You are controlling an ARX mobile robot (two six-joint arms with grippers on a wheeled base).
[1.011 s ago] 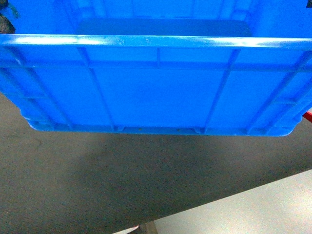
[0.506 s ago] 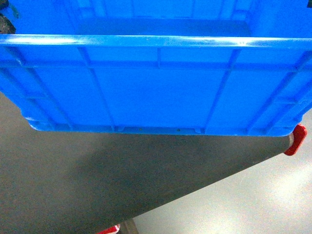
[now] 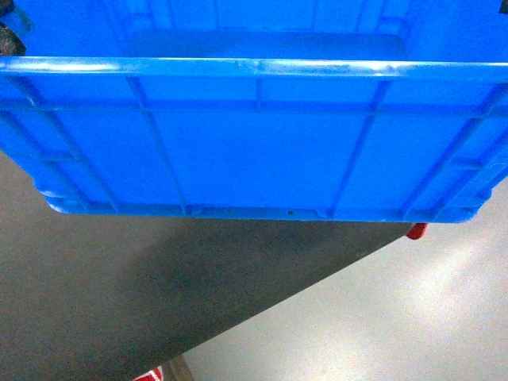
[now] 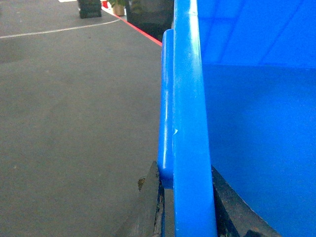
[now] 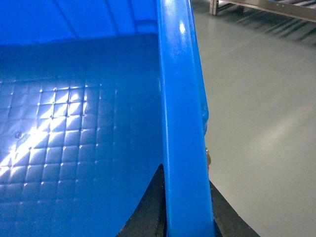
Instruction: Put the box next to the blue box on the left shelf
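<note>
Dark grey floor filled the lower left of the head view and gave way along a slanting edge to paler, glossy floor on the right; the left shelf and its blue box were nowhere in sight. Carried clear of the floor, the box spanned the whole head view, its long axis crosswise and open top upward. Each arm held one short end: the left end effector was clenched on the left rim, its jaws on either side of the wall, and the right end effector likewise gripped the right rim. A metal rack showed far off to the right.
</note>
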